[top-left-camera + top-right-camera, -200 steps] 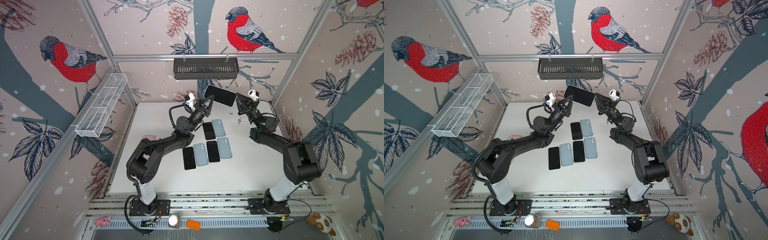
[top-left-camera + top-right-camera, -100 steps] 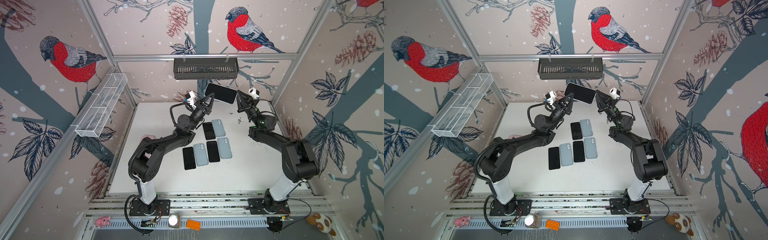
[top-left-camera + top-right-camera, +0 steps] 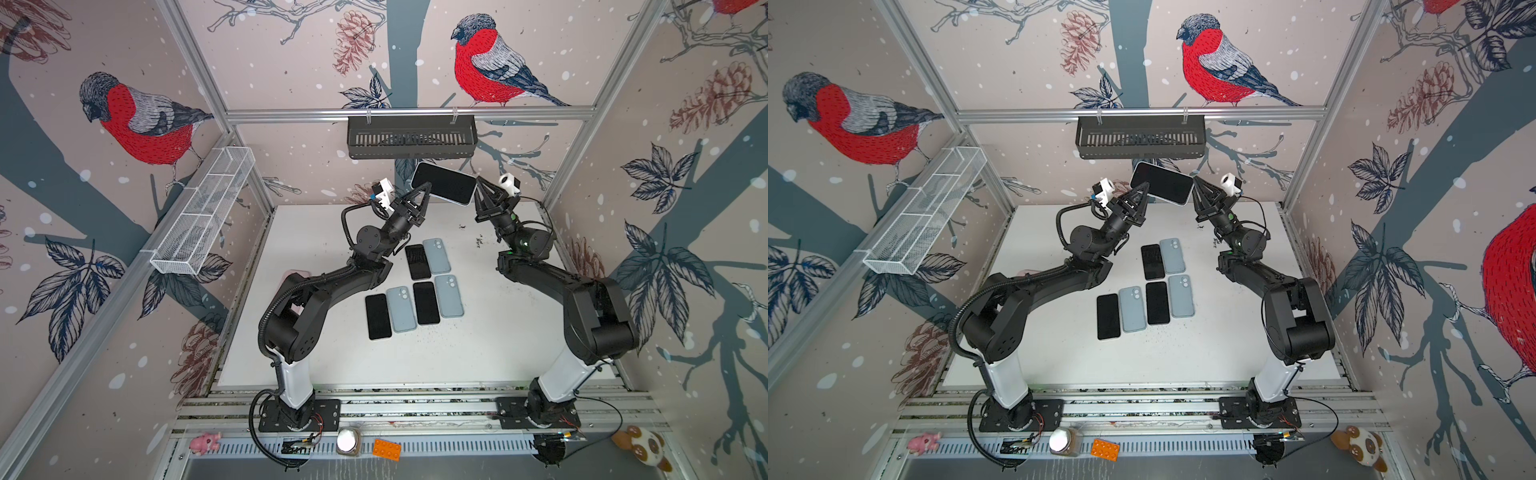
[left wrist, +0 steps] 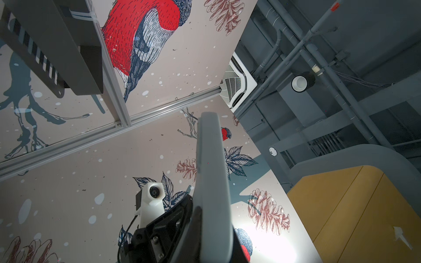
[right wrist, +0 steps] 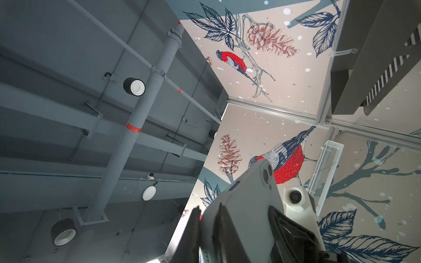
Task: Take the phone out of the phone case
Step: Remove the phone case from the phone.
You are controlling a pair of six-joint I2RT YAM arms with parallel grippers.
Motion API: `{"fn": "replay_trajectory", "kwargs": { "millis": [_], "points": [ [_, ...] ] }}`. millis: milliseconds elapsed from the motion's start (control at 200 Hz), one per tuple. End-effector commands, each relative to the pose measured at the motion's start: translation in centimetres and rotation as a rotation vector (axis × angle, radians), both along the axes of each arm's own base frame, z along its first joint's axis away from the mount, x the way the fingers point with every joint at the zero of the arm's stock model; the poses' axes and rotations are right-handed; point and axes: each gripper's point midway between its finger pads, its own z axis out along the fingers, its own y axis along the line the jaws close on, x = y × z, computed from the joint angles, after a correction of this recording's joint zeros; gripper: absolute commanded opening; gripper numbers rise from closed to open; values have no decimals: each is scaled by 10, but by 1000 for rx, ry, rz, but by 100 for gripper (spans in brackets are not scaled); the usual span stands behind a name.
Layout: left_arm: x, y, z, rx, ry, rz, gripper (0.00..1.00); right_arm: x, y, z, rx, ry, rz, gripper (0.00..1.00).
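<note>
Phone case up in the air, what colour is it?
The phone case is pale grey-blue; the right wrist view shows it best.

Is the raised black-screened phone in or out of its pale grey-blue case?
In: pale grey-blue case rims the black-screened phone; wrist views show case only.

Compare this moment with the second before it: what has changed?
Both arms carried the cased phone slightly upward in both top views, toward the black basket on the back wall. The left gripper and right gripper stayed shut on its two ends; nothing was let go. The phones and cases on the table did not move.
</note>
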Motion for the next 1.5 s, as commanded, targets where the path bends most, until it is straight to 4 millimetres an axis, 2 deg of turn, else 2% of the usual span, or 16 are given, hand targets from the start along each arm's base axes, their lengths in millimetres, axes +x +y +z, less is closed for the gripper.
{"fn": "replay_trajectory", "kwargs": {
  "millis": [0,100,160,300,475,675,961,1026,1081,1171,1286,1386,1496],
  "points": [
    [-93,34,72,-211,-398,-134,0,-38,-4,18,115,-31,201,13],
    [-92,37,72,-213,-391,-137,0,-39,-5,25,121,-51,202,13],
    [-94,40,74,-212,-399,-129,0,-39,-6,27,127,-53,202,8],
    [-97,43,79,-221,-408,-123,0,-37,-8,22,140,-30,194,2],
    [-98,44,81,-224,-411,-124,0,-39,-9,24,154,-28,194,1],
    [-95,43,78,-220,-403,-124,0,-44,-10,38,160,-64,204,13],
    [-97,44,82,-226,-415,-128,0,-48,-8,42,151,-80,215,17],
    [-98,44,83,-229,-419,-129,0,-49,-8,43,149,-85,215,13],
    [-100,42,84,-223,-431,-131,0,-48,-7,43,149,-84,216,3],
    [-103,40,85,-225,-432,-139,0,-48,-3,42,135,-91,223,2],
    [-100,42,80,-228,-403,-140,0,-54,-3,40,98,-121,196,22],
    [-93,40,75,-196,-345,-131,0,-73,-8,41,10,-223,119,38],
    [-82,37,67,-135,-241,-98,0,-91,-12,29,-67,-286,30,48]
  ]
}}
